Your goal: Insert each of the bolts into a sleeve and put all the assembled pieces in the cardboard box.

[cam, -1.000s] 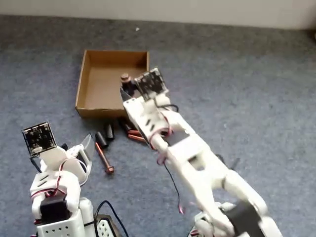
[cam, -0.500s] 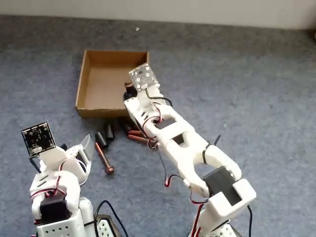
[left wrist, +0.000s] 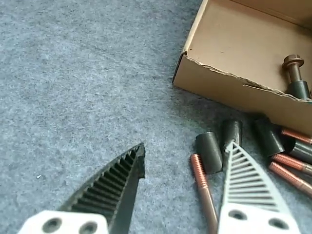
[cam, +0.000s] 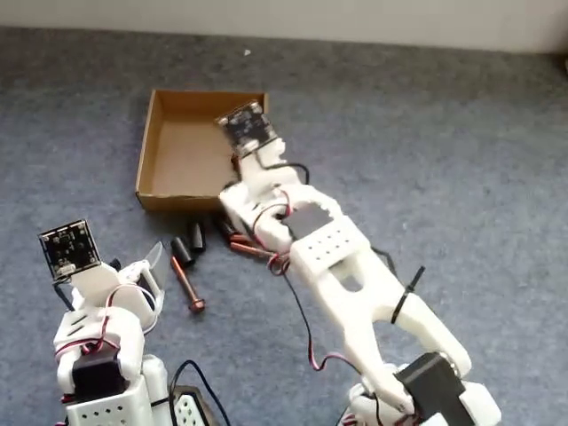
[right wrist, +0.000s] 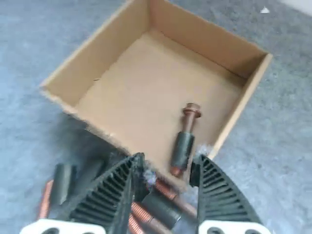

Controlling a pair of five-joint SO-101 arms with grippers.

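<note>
**Assembled piece** (right wrist: 185, 141): one copper-coloured bolt seated in a black sleeve. It lies flat on the floor of the cardboard box (right wrist: 214, 44), close to the wall that faces the arms, with the bolt head pointing toward the middle of the box.

**Cardboard box**: shallow and open-topped, standing on the table (cam: 444, 133), which has a grey felt-like covering.

**Right claw** (right wrist: 169, 158): jaws partly open and holding nothing. It hangs over the box's near wall, above the sleeve end of the assembled piece.

**Right arm** (cam: 337, 257): stretched out across the table, its wrist over the box's near right corner.

**Loose sleeves** (left wrist: 233, 132): black, lying on the table just outside the box's near wall.

**Loose bolts** (left wrist: 287, 165): copper-coloured, lying among those sleeves, several of them touching.

**Single bolt** (left wrist: 201, 185): lies apart from the cluster, toward the left arm. One short sleeve (left wrist: 209, 152) lies right beside its threaded end.

**Left claw** (left wrist: 186, 145): jaws wide apart and empty, over the table short of the box. The single bolt and the short sleeve show between its jaws, close to the pale one. I cannot tell whether they touch it.

**Left arm** (cam: 98, 328): folded back at the near left edge of the table, well apart from the box.
</note>
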